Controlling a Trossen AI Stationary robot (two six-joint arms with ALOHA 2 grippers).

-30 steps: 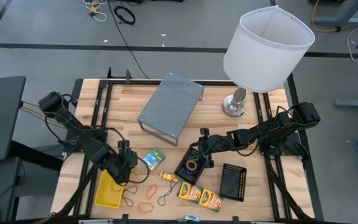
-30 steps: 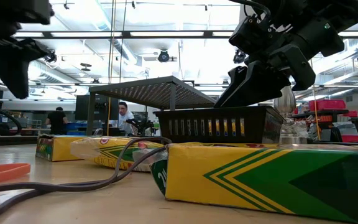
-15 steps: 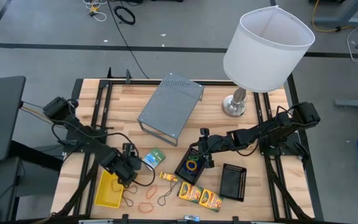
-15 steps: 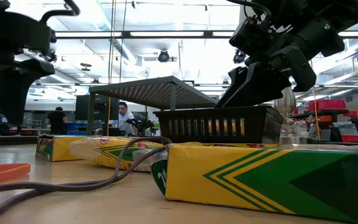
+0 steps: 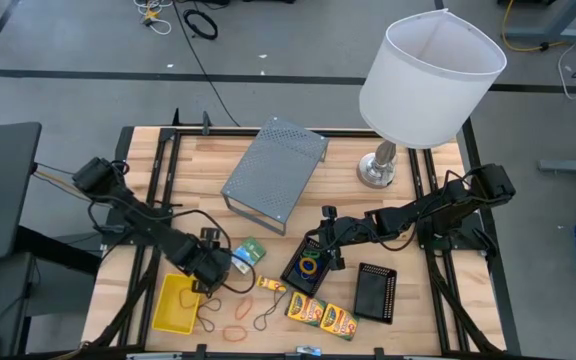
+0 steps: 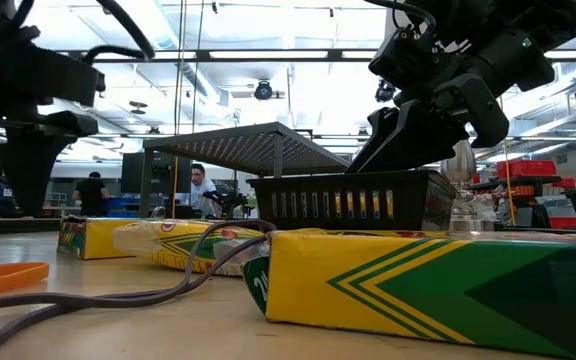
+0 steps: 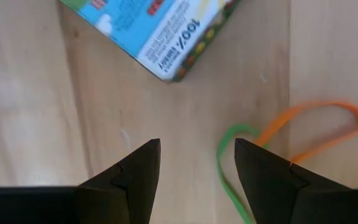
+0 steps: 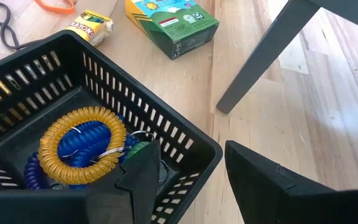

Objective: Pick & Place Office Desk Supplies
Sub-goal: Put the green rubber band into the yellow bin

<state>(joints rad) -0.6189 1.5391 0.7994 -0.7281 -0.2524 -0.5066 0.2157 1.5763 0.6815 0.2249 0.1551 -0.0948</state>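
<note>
My left gripper (image 5: 218, 268) (image 7: 196, 167) hangs open, pointing down at bare wood, between the green-white packet (image 5: 249, 255) (image 7: 148, 28) and the yellow basket (image 5: 175, 305). Green (image 7: 227, 163) and orange (image 7: 316, 124) rubber bands lie flat by its fingertips. My right gripper (image 5: 326, 245) (image 8: 188, 177) is open at the far corner of the black mesh tray (image 5: 307, 266) (image 8: 73, 93) holding yellow and blue coils; one finger is over the inside, the other outside the wall. The second mesh tray (image 5: 375, 292) and two crayon boxes (image 5: 321, 315) (image 6: 418, 285) lie flat.
A grey perforated metal stand (image 5: 275, 170) sits at the table's far middle, with one leg (image 8: 272, 50) near my right gripper. The white-shaded lamp (image 5: 428, 75) stands at the far right. More bands (image 5: 236, 333) and a dark cord (image 5: 265, 320) lie near the near edge. People show in the room behind.
My left gripper has moved down toward the table, between the yellow basket's far end and the green-white packet, staying open. My right arm and the things on the table have kept still.
</note>
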